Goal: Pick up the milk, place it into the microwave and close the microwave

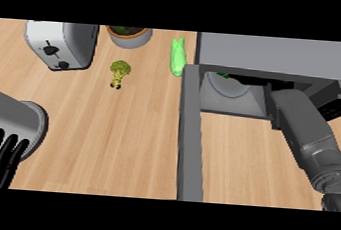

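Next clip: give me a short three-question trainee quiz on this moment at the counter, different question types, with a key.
1. True or false: the microwave door stands open.
2. Multiple choice: what lies on the counter between the toaster and the microwave? A) a spoon B) a broccoli floret C) a mug
3. Fill in: the right forearm reaches into the ____.

Key
1. True; the door stands out from the microwave toward the view's lower edge.
2. B.
3. Microwave; its hand is hidden inside, beside the white plate. The left hand rests open at the lower left.
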